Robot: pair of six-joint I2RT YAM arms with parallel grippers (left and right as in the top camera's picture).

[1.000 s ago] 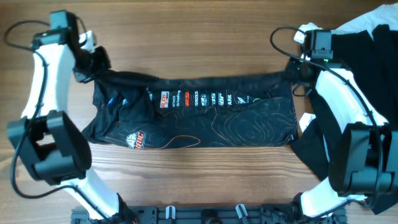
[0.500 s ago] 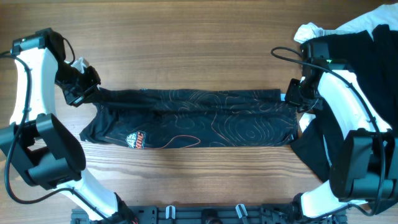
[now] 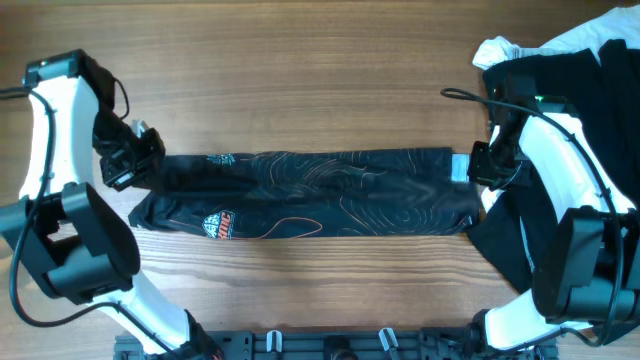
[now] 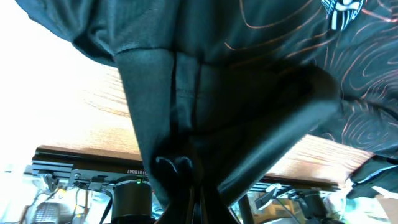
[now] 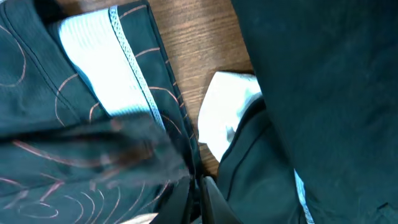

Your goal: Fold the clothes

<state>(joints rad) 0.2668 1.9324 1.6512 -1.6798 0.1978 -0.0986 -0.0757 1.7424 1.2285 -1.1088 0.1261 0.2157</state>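
Observation:
The black jersey [image 3: 320, 190] with thin orange wavy lines lies across the table [image 3: 320, 70] as a long, narrow band, doubled over lengthwise. My left gripper [image 3: 138, 165] is at its left end, shut on bunched black fabric [image 4: 249, 74] that hangs over the jaws. At the right end, my right gripper [image 3: 482, 165] is just opening at the jersey's edge [image 5: 74, 155], beside the pale collar trim [image 5: 99, 62]. More clothes [image 3: 570, 80], black with one white piece [image 3: 500, 48], are piled at the far right.
A black garment [image 5: 323, 93] and a white one [image 5: 227, 118] lie right next to my right gripper. A black rail [image 3: 330, 345] with the arm bases runs along the table's front edge. Cables loop off both arms.
Both grippers have drawn the jersey's far edge toward the front, over its near half. The row of logos is now covered and the band is narrower.

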